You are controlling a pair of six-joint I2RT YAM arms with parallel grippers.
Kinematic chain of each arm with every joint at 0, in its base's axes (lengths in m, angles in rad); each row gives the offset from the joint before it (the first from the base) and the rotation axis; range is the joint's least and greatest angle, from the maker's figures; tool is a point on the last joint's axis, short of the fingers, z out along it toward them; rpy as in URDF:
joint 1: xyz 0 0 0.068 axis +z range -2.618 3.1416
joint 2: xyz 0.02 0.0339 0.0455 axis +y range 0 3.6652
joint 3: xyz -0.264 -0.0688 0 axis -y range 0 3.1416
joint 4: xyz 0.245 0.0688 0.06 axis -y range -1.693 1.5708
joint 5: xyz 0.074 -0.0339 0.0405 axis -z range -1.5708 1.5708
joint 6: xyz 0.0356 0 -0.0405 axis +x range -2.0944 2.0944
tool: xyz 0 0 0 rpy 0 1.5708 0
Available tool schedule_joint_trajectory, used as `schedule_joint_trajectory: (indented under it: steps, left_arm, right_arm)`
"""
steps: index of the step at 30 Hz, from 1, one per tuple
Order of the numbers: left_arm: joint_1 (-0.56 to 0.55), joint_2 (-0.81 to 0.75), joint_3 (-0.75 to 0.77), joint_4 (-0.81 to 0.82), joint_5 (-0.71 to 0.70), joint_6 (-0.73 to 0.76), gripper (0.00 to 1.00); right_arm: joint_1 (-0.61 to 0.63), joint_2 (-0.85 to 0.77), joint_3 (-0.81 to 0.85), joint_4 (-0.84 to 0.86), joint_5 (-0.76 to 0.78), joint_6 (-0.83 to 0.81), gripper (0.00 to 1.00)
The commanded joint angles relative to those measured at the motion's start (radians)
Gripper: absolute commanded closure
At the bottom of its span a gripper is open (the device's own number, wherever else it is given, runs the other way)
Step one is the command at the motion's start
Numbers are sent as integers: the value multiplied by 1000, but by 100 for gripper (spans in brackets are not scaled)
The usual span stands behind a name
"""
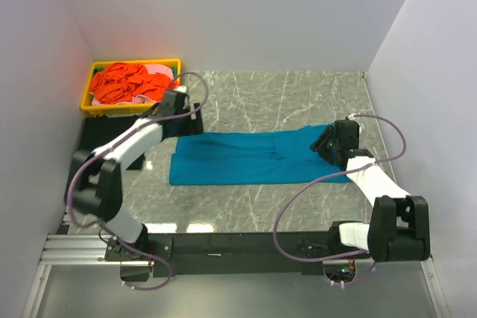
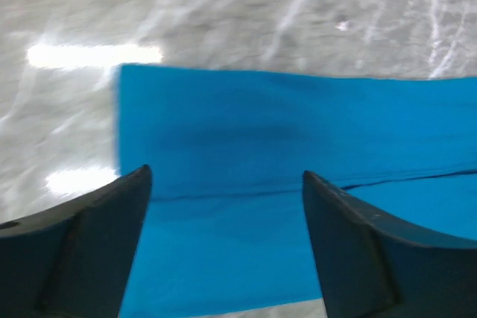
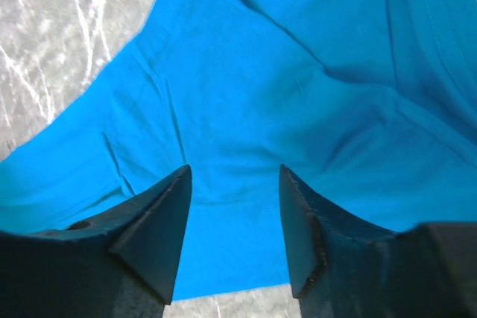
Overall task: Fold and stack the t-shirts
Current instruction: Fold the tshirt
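Right wrist view has the right claw [image 3: 235, 173] part open and empty above a rumpled end of the teal shirt [image 3: 298, 94]. If it closes there it may catch only one layer, and the fold would drag crooked. The left claw [image 2: 226, 176], wide and empty, hangs over the shirt's squared corner. Only the top view shows the whole shirt as a long band mid-tabletop [image 1: 283, 94] — and, farther back, the yellow tray [image 1: 130, 63] heaped with orange and pink shirts [image 1: 123, 80].
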Motion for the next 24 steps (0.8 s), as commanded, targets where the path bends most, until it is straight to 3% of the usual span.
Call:
schedule_joint_trajectory:
  steps: [1,4,10,20,24]
  left_arm:
    - [-44,111,164,-51,28,6,16]
    - [-74,220,227,-71,14,12,29]
    - [-86,355,301,-114,-18,-8,40]
    - [-86,302,99,-193,-18,-146,41]
    - [-86,203,-71,-116,118,-222,40]
  right_arm:
    - [2,-50,-47,-21,30,44,44]
    - [2,-44,-79,-12,8,61,48]
    - [2,19,-88,8,-1,66,53]
    - [-53,283,128,-64,-3,-44,55]
    - [-46,438,330,-96,-125,-101,55]
